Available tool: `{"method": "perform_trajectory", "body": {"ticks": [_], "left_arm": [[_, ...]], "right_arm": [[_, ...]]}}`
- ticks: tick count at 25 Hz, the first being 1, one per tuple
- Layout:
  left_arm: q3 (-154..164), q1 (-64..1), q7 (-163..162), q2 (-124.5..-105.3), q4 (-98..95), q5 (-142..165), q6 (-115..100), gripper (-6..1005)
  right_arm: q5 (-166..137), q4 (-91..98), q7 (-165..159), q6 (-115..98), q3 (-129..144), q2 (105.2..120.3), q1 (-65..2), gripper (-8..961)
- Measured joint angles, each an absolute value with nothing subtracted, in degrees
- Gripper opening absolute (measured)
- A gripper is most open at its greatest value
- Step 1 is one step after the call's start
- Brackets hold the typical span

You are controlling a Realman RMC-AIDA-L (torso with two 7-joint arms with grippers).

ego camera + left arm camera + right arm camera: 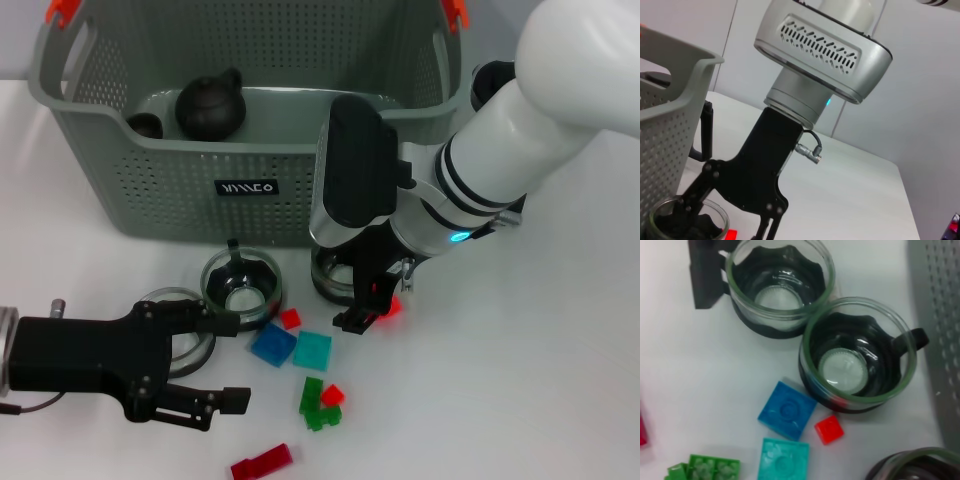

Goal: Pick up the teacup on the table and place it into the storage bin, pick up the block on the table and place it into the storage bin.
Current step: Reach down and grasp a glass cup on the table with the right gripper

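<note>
Three black-based glass teacups (pixel 335 282) crowded on the white surface (pixel 520 400) before the large grey perforated storage bin (pixel 150 190). Right gripper (pixel 365 305) spread open over the rightmost, holding nothing; left gripper (pixel 215 360) open, parked near-left. Risked a slipped rim or toppled cup if closed off-centre.

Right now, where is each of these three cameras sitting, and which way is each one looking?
Head view: from the robot's head, looking down on the storage bin, teacups and blocks; both arms show.
Left wrist view: low by the table, looking across at the right hand beside the bin.
Right wrist view: looking straight down at two teacups and the blue block; no arm shows.
Head and right wrist views share that block.
</note>
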State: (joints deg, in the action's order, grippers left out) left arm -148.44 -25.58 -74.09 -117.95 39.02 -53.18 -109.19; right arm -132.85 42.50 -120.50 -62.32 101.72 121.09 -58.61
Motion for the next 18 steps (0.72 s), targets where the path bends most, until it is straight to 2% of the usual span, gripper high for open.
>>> {"method": "perform_trajectory", "body": {"ticks": [18], "left_arm": [[-148.4,-25.7,-73.5,-117.91,38.1,-53.2,-108.5,865]], "right_arm": [[-131.9,40.0,-120.2,-61.0,102.3,121.22,-58.6,795]]}}
